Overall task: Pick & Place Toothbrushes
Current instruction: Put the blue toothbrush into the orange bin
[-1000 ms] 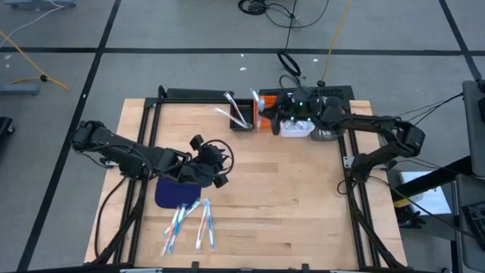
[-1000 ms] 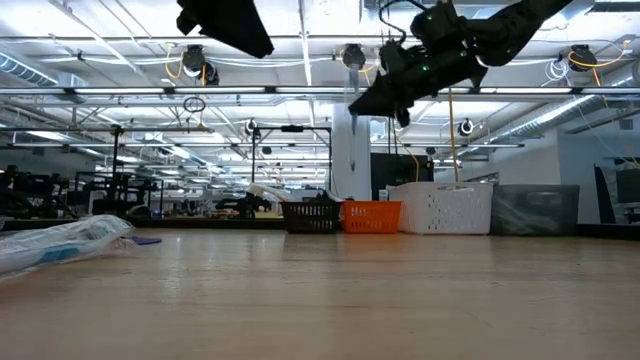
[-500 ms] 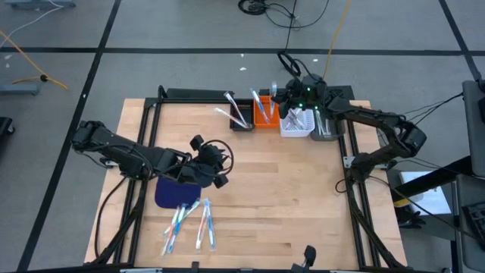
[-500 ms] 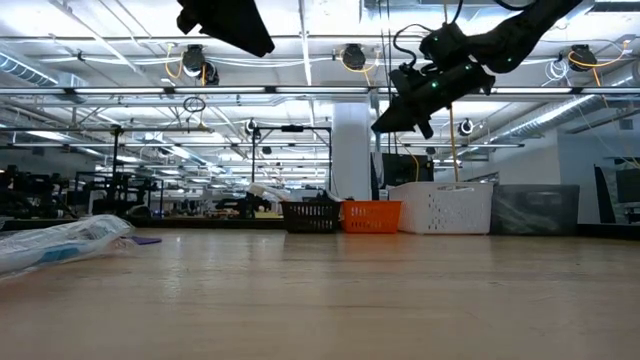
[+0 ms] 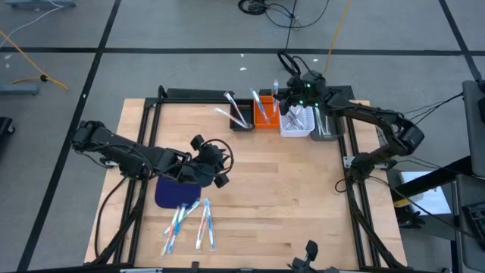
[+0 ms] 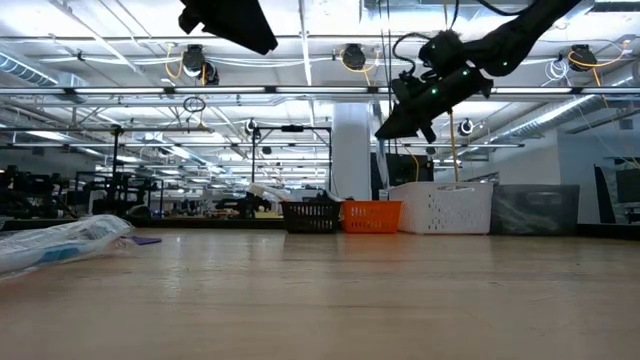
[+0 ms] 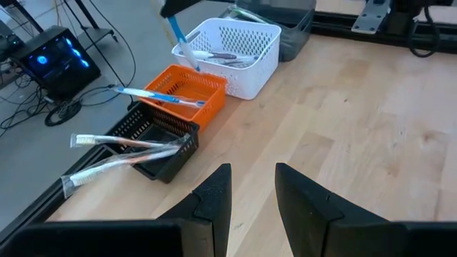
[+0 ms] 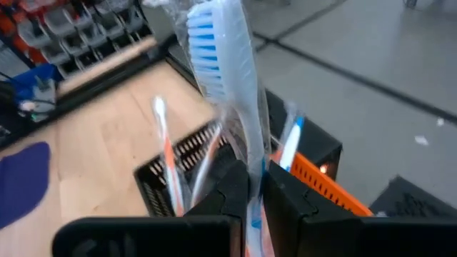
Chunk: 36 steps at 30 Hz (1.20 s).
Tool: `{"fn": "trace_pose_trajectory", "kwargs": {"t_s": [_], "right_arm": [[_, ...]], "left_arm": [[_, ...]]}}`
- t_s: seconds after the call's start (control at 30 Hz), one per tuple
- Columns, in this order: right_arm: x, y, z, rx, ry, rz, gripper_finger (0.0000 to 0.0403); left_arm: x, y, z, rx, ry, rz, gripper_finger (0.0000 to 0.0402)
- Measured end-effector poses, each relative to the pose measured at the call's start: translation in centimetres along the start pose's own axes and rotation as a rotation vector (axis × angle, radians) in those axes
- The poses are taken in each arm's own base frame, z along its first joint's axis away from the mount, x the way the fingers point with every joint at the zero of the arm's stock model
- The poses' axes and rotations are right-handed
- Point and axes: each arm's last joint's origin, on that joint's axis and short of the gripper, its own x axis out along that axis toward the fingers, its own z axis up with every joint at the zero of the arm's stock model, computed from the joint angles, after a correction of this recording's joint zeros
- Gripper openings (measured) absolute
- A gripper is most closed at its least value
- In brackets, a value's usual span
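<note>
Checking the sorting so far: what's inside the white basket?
The white basket holds a few toothbrushes lying flat. Its walls hide whatever sits lower down.

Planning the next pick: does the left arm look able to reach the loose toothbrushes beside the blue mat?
Probably yes. The left gripper hangs over bare table near the mat, fingers apart and empty, and the toothbrushes lie just beyond it with nothing on top.

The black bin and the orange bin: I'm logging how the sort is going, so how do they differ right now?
The black bin is dark and sits at the end of the row; the orange bin is bright and stands between it and the white bin. The black bin holds two white toothbrushes sticking out over its rim; the orange bin shows one blue toothbrush lying across it. Both are mesh-sided baskets.
</note>
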Motion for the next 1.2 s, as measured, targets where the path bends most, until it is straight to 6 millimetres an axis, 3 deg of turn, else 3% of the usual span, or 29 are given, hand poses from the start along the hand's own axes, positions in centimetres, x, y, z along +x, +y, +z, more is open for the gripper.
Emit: {"fn": "trace_pose_trajectory", "kwargs": {"t_s": [0.17,0.4,0.97,1.2], "right_arm": [[1.6,-0.5,0.4,-0.020,0.074,-0.031,0.0019],[2.4,-1.0,0.7,-0.007,0.101,-0.037,0.0019],[4.5,-1.2,-2.1,0.038,0.247,-0.032,0.0019],[4.5,-1.2,-2.1,0.069,0.255,0.011,0.0019]], "left_arm": [[0.0,0.0,0.0,0.000,-0.002,-0.001,0.0111],[0.1,0.1,0.1,-0.004,-0.001,0.002,0.0111],[0.3,0.3,0.1,-0.009,0.001,0.010,0.0111],[0.3,0.3,0.1,-0.009,0.001,0.009,0.0111]]}}
